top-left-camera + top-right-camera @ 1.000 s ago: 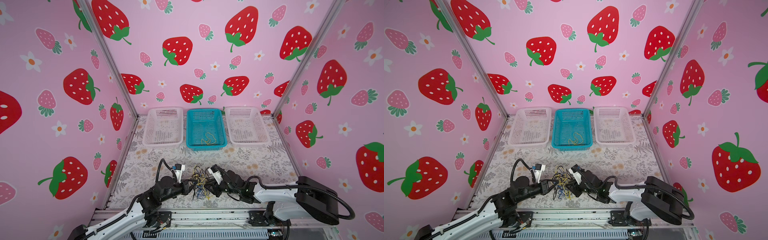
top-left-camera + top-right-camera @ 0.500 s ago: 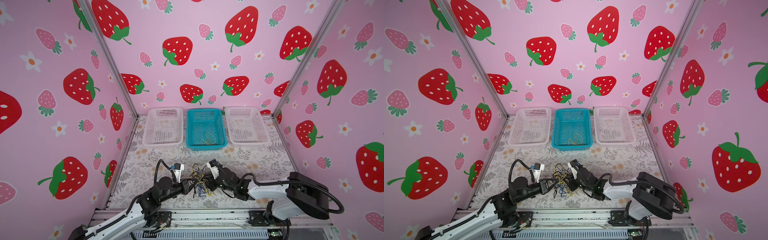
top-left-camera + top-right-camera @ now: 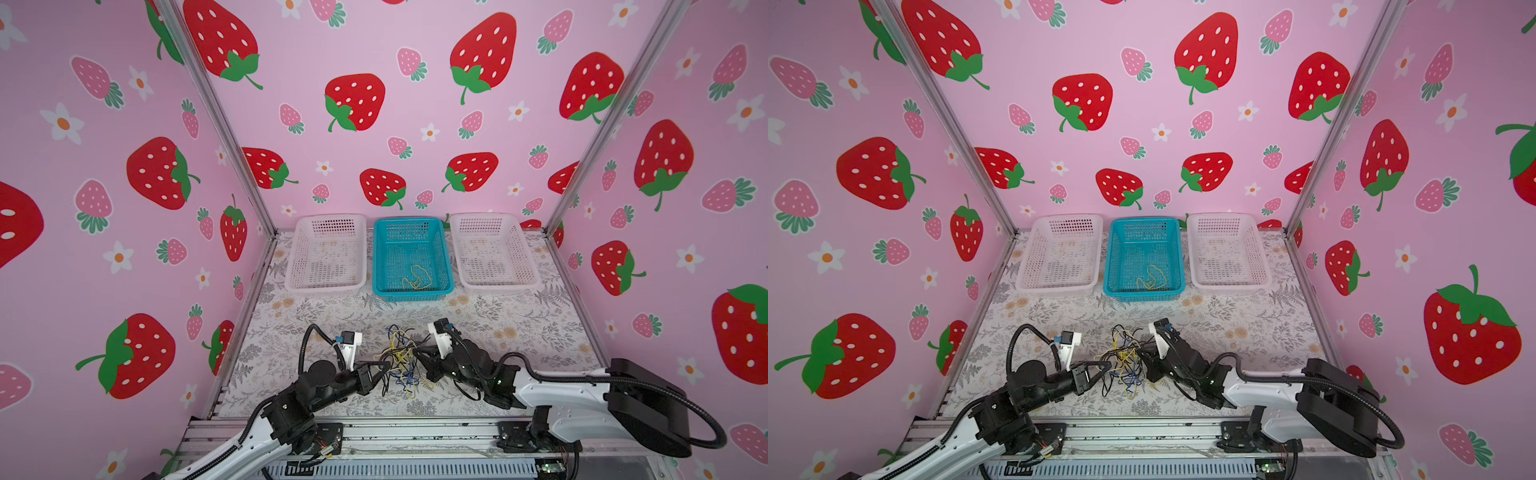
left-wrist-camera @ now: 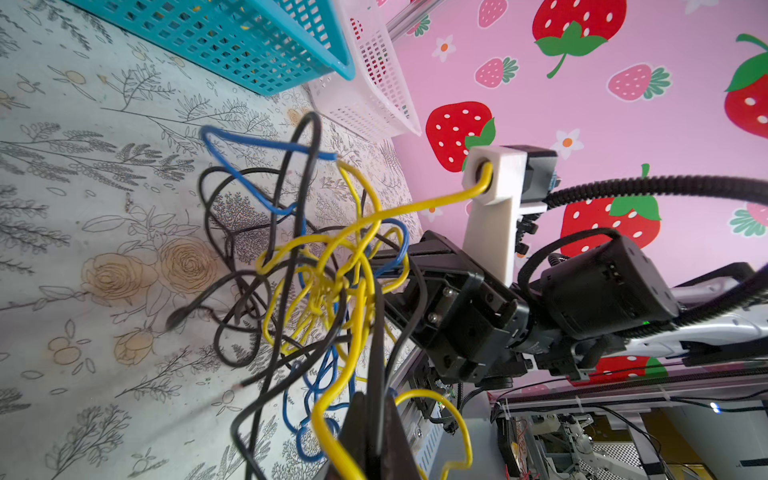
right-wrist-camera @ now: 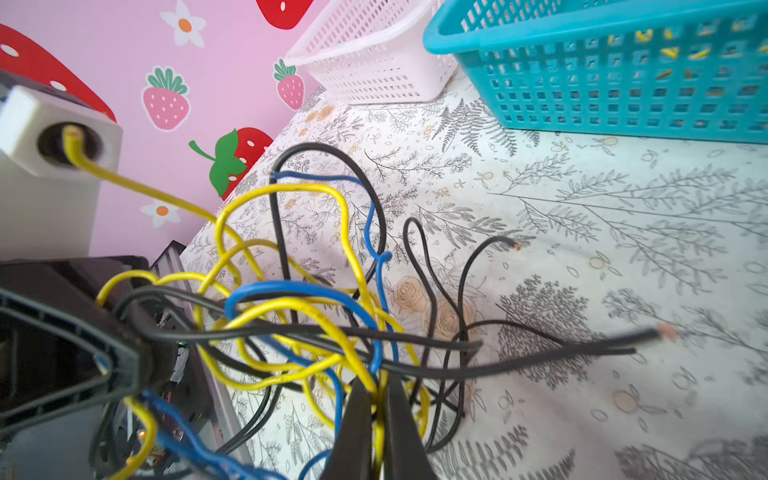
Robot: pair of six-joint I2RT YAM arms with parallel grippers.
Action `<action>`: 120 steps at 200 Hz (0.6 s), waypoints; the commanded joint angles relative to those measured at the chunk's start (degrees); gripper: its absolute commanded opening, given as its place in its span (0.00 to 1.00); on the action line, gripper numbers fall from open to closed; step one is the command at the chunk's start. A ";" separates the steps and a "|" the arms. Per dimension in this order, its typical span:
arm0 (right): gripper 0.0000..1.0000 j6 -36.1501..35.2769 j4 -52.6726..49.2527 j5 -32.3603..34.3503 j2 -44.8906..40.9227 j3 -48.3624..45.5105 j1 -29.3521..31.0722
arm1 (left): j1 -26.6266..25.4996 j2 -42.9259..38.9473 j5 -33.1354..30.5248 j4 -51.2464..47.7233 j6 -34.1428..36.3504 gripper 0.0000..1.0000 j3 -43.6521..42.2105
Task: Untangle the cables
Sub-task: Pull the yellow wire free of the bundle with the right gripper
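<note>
Top view: baskets (image 3: 411, 293) are set along the rear of the table (image 3: 519, 332); tangled cables (image 3: 399, 361) are bunched front-centre. Left gripper (image 4: 376, 411) is clamped on a black cable (image 4: 378, 365), right gripper (image 5: 378, 390) on a yellow cable (image 5: 379, 432).

High stereo overview; wrist views near shared cables (image 4: 316, 291)

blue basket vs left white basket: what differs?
Colour: the blue basket is teal-blue, the left white basket white. Contents: the blue basket holds a loose yellow cable; the white one looks empty. Position: blue sits mid-row, white left of it. Both: same mesh shape, same row.
</note>
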 commanded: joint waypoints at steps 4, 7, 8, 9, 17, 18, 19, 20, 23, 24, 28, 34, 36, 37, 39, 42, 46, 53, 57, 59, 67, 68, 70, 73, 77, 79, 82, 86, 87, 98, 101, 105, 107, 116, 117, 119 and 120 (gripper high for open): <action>0.00 -0.06 -12.41 9.77 -6.38 -4.43 -5.96 | 0.25 -3.63 -2.68 -10.54 1.35 0.00 4.13; 0.00 -0.18 -13.32 9.70 -7.23 -4.70 -6.29 | 0.27 -3.81 -2.72 -11.23 1.43 0.00 4.32; 0.00 -0.26 -13.59 9.66 -7.72 -4.79 -6.44 | 0.29 -3.87 -2.72 -11.44 1.45 0.00 4.37; 0.00 -0.35 -13.81 9.64 -8.05 -4.83 -6.57 | 0.30 -3.94 -2.72 -11.64 1.46 0.00 4.35; 0.00 -0.89 -16.05 9.49 -10.86 -5.26 -7.85 | 0.41 -3.99 -2.69 -12.58 1.78 0.00 4.59; 0.00 -0.93 -16.27 9.47 -11.12 -5.28 -8.06 | 0.44 -3.96 -2.66 -12.65 1.89 0.00 4.64; 0.00 -0.99 -16.60 9.46 -11.51 -5.30 -8.17 | 0.46 -3.94 -2.69 -12.68 1.90 0.00 4.66; 0.00 -1.15 -16.85 9.40 -11.88 -5.35 -8.35 | 0.51 -3.93 -2.66 -12.74 1.91 0.00 4.67; 0.00 -1.34 -17.61 9.29 -12.84 -5.40 -8.84 | 0.60 -3.86 -2.70 -12.92 1.98 0.00 4.76; 0.00 -1.41 -17.89 9.24 -13.16 -5.40 -9.00 | 0.63 -3.85 -2.67 -12.95 1.99 0.00 4.81; 0.00 -1.75 -18.81 8.91 -14.55 -5.48 -9.71 | 0.65 -3.58 -4.21 -13.12 2.07 0.00 4.92; 0.00 -2.44 -20.01 8.11 -16.28 -5.51 -10.71 | 0.80 -3.06 -4.30 -13.11 2.15 0.00 5.20; 0.00 -2.83 -20.29 7.73 -16.69 -5.49 -11.03 | 0.89 -2.81 -4.24 -13.08 2.19 0.00 5.28; 0.00 -2.95 -20.50 7.57 -16.76 -5.49 -11.19 | 0.90 -2.66 -4.23 -13.07 2.19 0.00 5.29; 0.00 -3.35 -20.77 7.02 -17.73 -5.49 -11.59 | 0.87 -2.42 -4.22 -13.00 2.25 0.00 5.34; 0.00 -3.92 -21.12 6.17 -18.93 -5.42 -12.14 | 1.01 -1.97 -4.10 -12.81 2.34 0.00 5.48; 0.00 -4.53 -21.72 5.02 -19.72 -5.22 -12.76 | 1.09 -1.33 -3.73 -12.38 2.44 0.00 5.52; 0.00 -5.50 -23.12 3.83 -20.70 -4.57 -13.50 | 1.23 0.16 -3.43 -11.23 2.53 0.00 5.56; 0.00 -6.09 -23.84 3.38 -21.04 -4.18 -13.82 | 1.32 1.13 -2.01 -10.23 2.53 0.00 5.63; 0.00 -6.49 -24.17 3.14 -21.26 -3.98 -13.88 | 1.35 1.67 -1.44 -9.92 2.57 0.00 5.60; 0.00 -7.89 -25.30 2.15 -21.63 -3.13 -13.95 | 1.39 3.89 -0.36 -7.98 2.53 0.00 5.67; 0.00 -8.03 -25.42 2.06 -21.69 -3.03 -13.97 | 1.38 4.16 -0.27 -7.71 2.53 0.00 5.71; 0.00 -8.33 -25.80 1.95 -21.73 -2.72 -13.94 | 1.49 4.62 -0.06 -7.26 2.53 0.00 5.67; 0.00 -8.64 -26.35 1.89 -21.81 -2.35 -13.91 | 1.48 5.60 0.25 -6.69 2.61 0.00 5.72; 0.00 -8.92 -27.08 2.03 -21.96 -1.85 -13.92 | 1.48 6.70 0.64 -5.83 2.72 0.00 5.89; 0.00 -9.08 -27.42 2.16 -22.00 -1.68 -13.90 | 1.50 7.30 0.86 -5.45 2.71 0.00 5.91; 0.00 -9.32 -28.00 2.37 -22.09 -1.29 -13.95 | 1.48 8.11 1.11 -4.82 2.77 0.00 5.98; 0.00 -9.60 -28.63 2.68 -22.19 -0.84 -13.91 | 1.49 9.09 1.41 -4.14 2.91 0.00 6.17; 0.00 -9.68 -28.89 2.81 -22.23 -0.75 -13.94 | 1.51 9.39 1.45 -3.99 2.94 0.00 6.22; 0.00 -10.17 -31.27 4.25 -22.61 0.38 -14.07 | 1.58 11.83 1.91 -2.91 3.44 0.02 6.96; 0.00 -10.27 -31.75 4.60 -22.73 0.66 -14.03 | 1.59 12.46 2.01 -2.73 3.63 0.03 7.09; 0.00 -10.44 -32.45 5.08 -22.95 1.00 -14.07 | 1.62 13.16 2.23 -2.34 3.94 0.03 7.41; 0.00 -10.58 -32.76 5.25 -23.06 1.12 -14.14 | 1.58 13.46 2.32 -2.27 4.05 0.03 7.50; 0.00 -11.14 -33.77 5.46 -23.49 1.61 -14.53 | 1.71 14.60 2.48 -2.34 4.64 0.02 8.12; 0.00 -11.19 -33.92 5.52 -23.54 1.71 -14.57 | 1.71 14.70 2.43 -2.38 4.68 0.02 8.25; 0.00 -11.23 -34.38 5.74 -23.60 1.94 -14.70 | 1.71 14.82 2.35 -2.57 4.85 0.00 8.39; 0.00 -11.24 -34.58 5.79 -23.60 2.05 -14.78 | 1.71 14.98 2.27 -2.68 4.92 0.00 8.51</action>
